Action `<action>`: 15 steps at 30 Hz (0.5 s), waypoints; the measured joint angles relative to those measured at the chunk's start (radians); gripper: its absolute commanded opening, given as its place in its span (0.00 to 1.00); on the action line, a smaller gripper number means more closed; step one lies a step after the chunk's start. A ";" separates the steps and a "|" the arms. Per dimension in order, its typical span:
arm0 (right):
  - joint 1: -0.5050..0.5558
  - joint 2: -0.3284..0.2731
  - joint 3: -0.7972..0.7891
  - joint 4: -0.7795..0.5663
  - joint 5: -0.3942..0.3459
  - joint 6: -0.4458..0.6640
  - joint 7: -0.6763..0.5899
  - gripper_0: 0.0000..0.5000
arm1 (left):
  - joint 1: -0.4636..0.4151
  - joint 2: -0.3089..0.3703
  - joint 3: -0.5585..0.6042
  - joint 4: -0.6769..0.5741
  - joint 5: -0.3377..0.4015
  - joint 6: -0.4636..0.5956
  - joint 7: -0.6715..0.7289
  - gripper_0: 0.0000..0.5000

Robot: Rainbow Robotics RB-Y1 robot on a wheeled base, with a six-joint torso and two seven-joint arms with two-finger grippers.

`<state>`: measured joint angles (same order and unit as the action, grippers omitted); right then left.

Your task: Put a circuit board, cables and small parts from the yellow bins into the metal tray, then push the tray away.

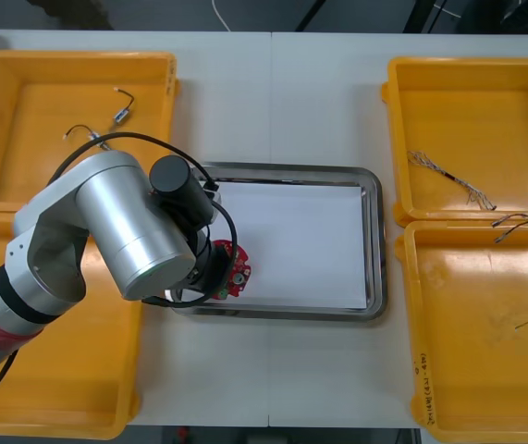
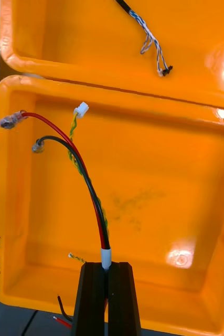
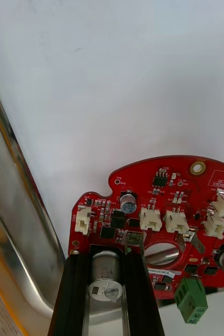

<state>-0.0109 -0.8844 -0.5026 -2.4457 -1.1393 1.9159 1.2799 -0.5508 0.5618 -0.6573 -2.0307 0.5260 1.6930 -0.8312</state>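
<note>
Clamps one red circuit board (image 3: 164,189) in the left gripper (image 3: 105,254), at the near-left corner of the one metal tray (image 1: 372,240). Pinches one red-and-black cable (image 2: 85,178) in the right gripper (image 2: 107,265), over the near right of four yellow bins (image 1: 411,305).

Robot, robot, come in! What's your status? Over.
Left end effector shut on circuit board over tray, near-left corner. Right end effector shut on red-and-black cable over yellow bin. Nothing blocking.

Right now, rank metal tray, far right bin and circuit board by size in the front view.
Largest: metal tray and far right yellow bin, about alike; bin cut off at the edge.
Smallest: red circuit board, partly hidden by the left arm.
</note>
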 measured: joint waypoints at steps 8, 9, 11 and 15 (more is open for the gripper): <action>-0.048 -0.030 -0.023 -0.006 -0.072 0.000 0.003 0.00 | -0.001 -0.001 -0.041 0.056 -0.039 -0.061 0.000 0.01; -0.052 -0.032 -0.024 -0.007 -0.075 0.000 0.005 0.00 | -0.001 -0.001 -0.042 0.061 -0.039 -0.062 0.000 0.05; -0.057 -0.038 -0.024 -0.008 -0.078 0.000 0.014 0.00 | -0.001 -0.002 -0.043 0.064 -0.040 -0.063 0.000 0.37; -0.059 -0.054 -0.024 -0.012 -0.086 0.000 0.067 0.00 | -0.001 -0.003 -0.043 0.064 -0.040 -0.063 0.002 0.96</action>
<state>-0.0701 -0.9384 -0.5263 -2.4573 -1.2249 1.9160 1.3467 -0.5515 0.5588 -0.6999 -1.9666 0.4861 1.6298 -0.8296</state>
